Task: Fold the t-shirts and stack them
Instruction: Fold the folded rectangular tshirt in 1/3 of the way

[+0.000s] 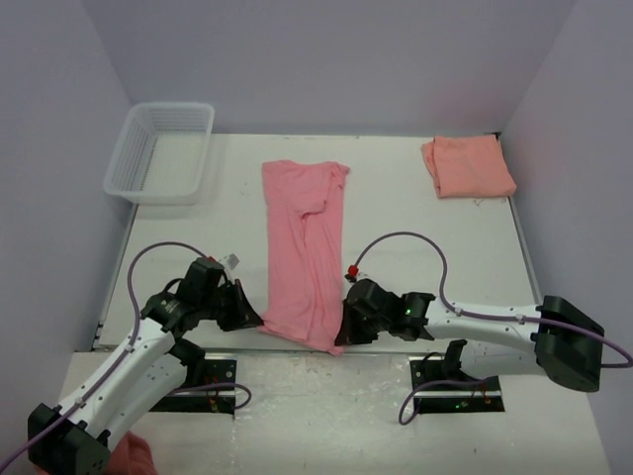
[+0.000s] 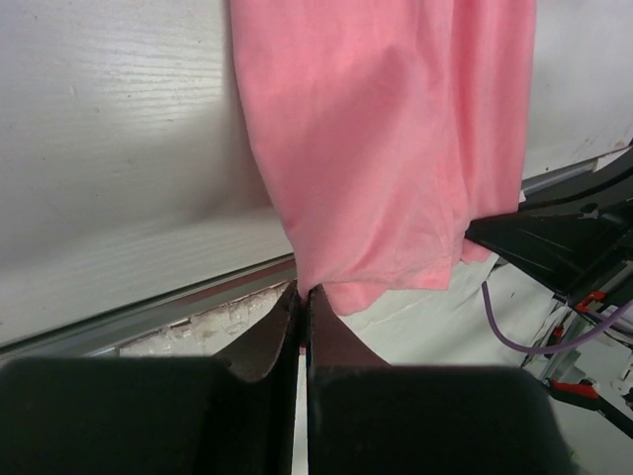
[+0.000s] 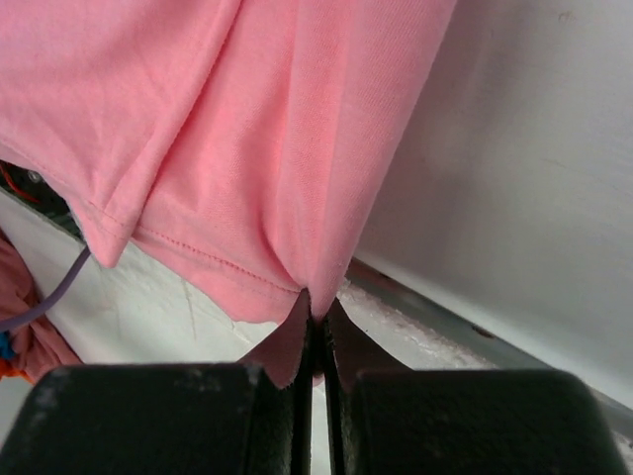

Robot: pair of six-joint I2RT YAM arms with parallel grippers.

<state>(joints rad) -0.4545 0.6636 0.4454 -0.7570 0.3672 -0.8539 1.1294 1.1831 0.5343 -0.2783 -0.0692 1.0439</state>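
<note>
- Rose-pink t-shirt [image 1: 302, 252], centre of frame: plain, no print, hem stitched in the same pink.
- Salmon-orange t-shirt [image 1: 468, 165], upper right: paler, plain.
- Basket [image 1: 158, 153], upper left: translucent white, slotted lattice walls.
- Bench [image 1: 406, 213]: white, with a faint wood grain in my wrist views.
- My left gripper [image 2: 304, 294] and my right gripper [image 3: 315, 305]: dark brown fingers, black bodies.
- My left arm [image 1: 124, 376] and my right arm [image 1: 495, 319]: white links, black joints.
- Cables [image 1: 401, 235]: purple.
- Walls [image 1: 326, 59]: pale lilac-grey.
</note>
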